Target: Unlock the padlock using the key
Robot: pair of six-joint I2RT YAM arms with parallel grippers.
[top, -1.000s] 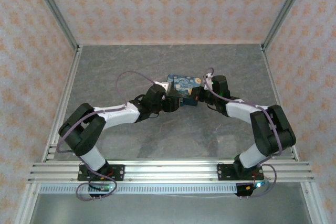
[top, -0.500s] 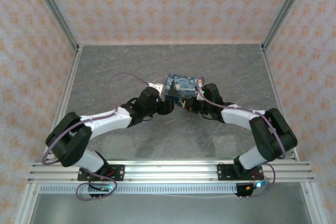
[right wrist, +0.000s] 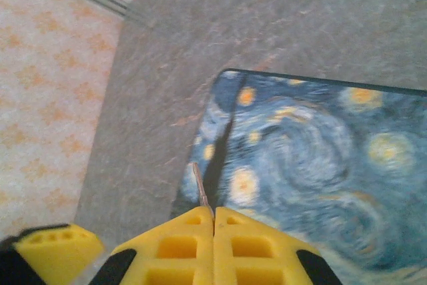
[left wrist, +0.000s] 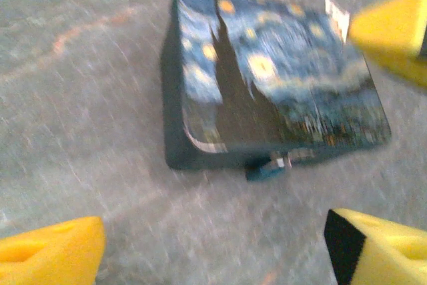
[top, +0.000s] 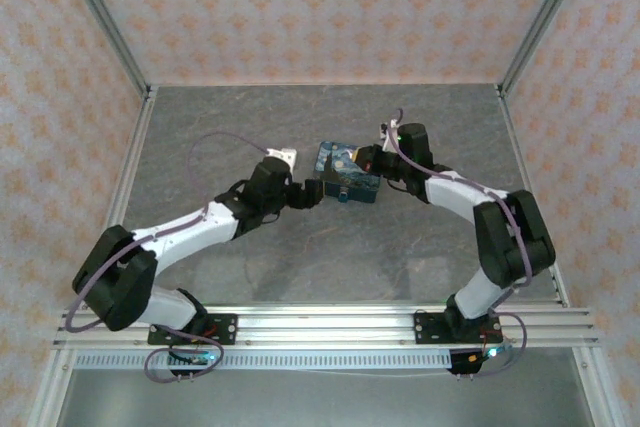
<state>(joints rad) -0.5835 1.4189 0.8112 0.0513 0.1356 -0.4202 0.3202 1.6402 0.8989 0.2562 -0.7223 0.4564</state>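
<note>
Top external view: both arms reach in from the near rail and meet at a tin in the middle of the grey table.
Left gripper: just near and left of the tin, facing its front. In the left wrist view its yellow fingers stand wide apart with nothing between them.
Padlock: a small dark lump with a silvery glint, hanging at the middle of the tin's near front edge. It is too blurred to make out the shackle.
Tin: dark blue with a starry-night picture, lid down, lying flat and turned a little askew.
Right gripper: over the far right part of the tin. In the right wrist view its yellow pads are pressed together.
Key: a thin silvery shaft pinched between those pads, poking out over the edge of the tin's lid.
</note>
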